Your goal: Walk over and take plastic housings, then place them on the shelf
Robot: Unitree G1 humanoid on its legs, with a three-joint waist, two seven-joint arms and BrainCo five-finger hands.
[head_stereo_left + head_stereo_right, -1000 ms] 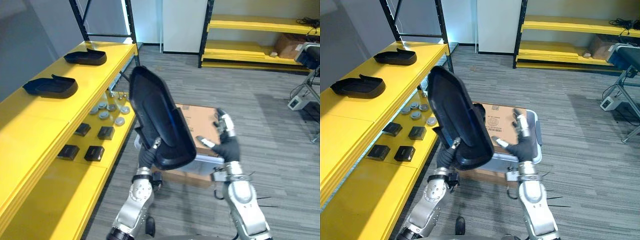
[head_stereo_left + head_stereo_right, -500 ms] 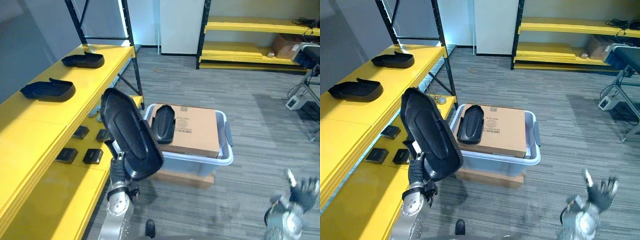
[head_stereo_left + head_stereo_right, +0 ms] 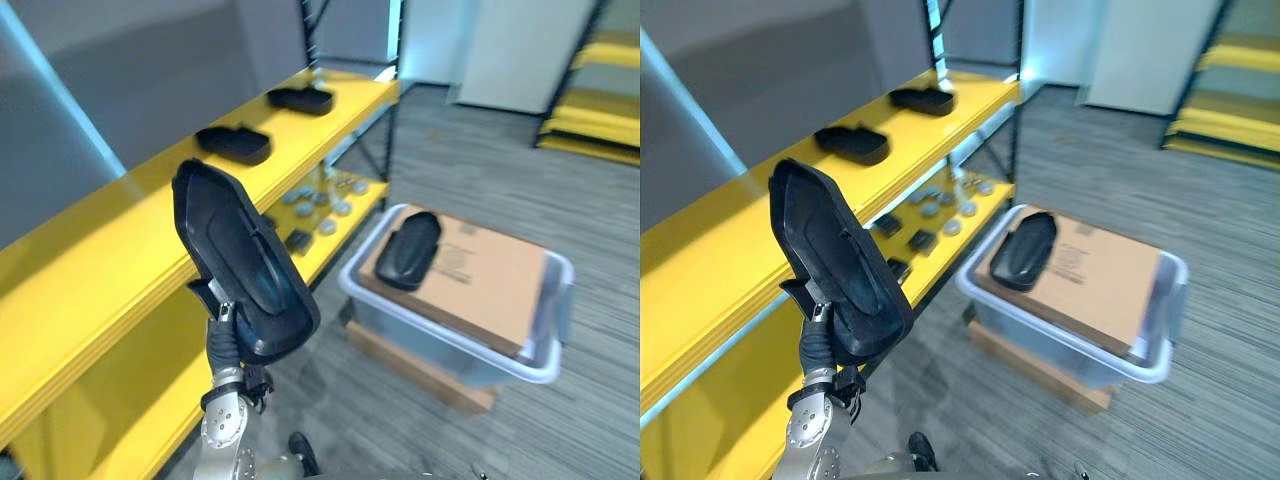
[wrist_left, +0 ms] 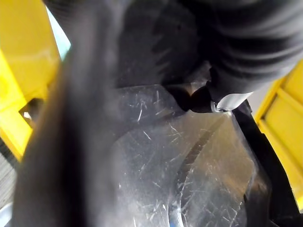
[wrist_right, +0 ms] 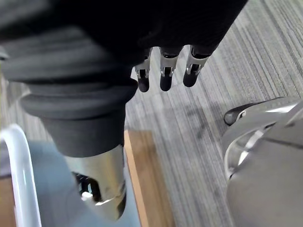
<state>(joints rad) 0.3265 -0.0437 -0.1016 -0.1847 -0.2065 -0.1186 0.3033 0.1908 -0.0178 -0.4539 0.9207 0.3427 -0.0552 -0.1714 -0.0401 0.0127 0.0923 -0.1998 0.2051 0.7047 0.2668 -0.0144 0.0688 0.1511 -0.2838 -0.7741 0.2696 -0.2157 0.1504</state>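
View swung toward shelf (image 3: 110, 262); left hand (image 3: 226, 343) grips tilted housing (image 3: 240, 265) by its lower end, right hand (image 5: 165, 75) slack: top-heavy hold could slip or clip shelf edge.

Grey striped carpet floor (image 3: 480, 170). Long yellow shelf (image 3: 105, 250) on black uprights (image 3: 392, 120) runs along a plain grey wall (image 3: 150, 60). Far right: second yellow rack (image 3: 598, 52), pale panel (image 3: 500, 50) beside it.

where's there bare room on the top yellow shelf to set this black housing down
The top yellow shelf is bare along the stretch nearer than the first black plastic housing. A narrower gap lies between that and the farther housing. The lower tier is crowded with small black boxes and grey discs.
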